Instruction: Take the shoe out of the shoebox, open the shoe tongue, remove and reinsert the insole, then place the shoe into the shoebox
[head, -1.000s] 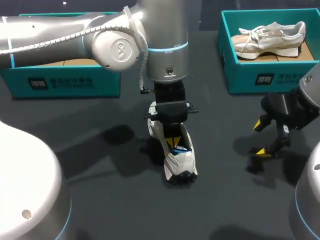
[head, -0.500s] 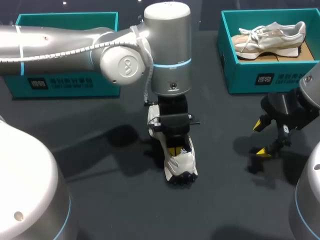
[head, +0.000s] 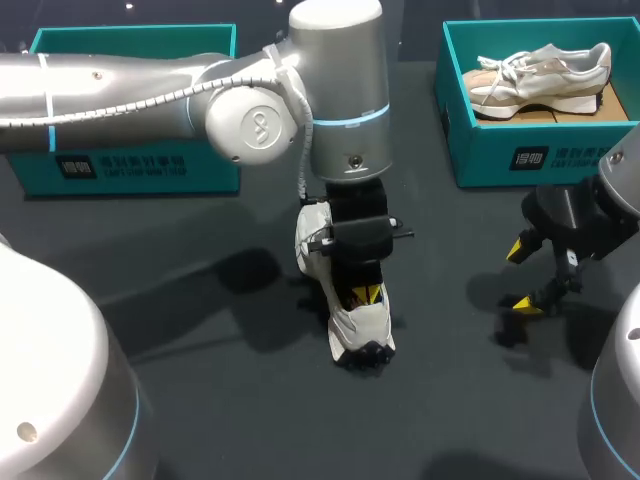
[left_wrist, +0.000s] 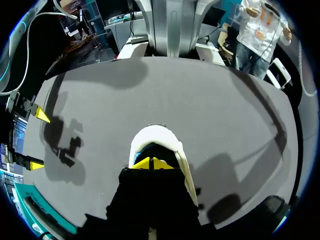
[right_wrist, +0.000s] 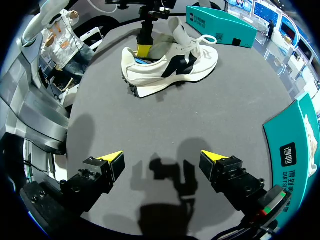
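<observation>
The shoe is lying on its sole out on the dark surface, roughly at the middle and well apart from both teal boxes. Its heel is pointing toward the head camera and its toe is disappearing under my left arm.

The left pincer is standing inside the shoe's opening near the heel. In the left wrist view the left pincer is showing its yellow tips drawn together, just above a blue strip that I am taking for the insole. Whether a thin edge of it is pinched between them I cannot tell.

Over the last second the left arm has been sinking and sliding a little toward the heel. The blue insole that was sticking up beside the tips is now barely showing from above. I am reading this as the insole being pressed back into place, so the reinsertion is probably nearing its end. Seating it flat is still needing care, since a folded edge could be bunching inside.

The right pincer is hovering with its fingers wide apart over bare surface, beside the right shoebox, which is holding another shoe. It has not been shifting. The left shoebox is waiting behind the left arm.
</observation>
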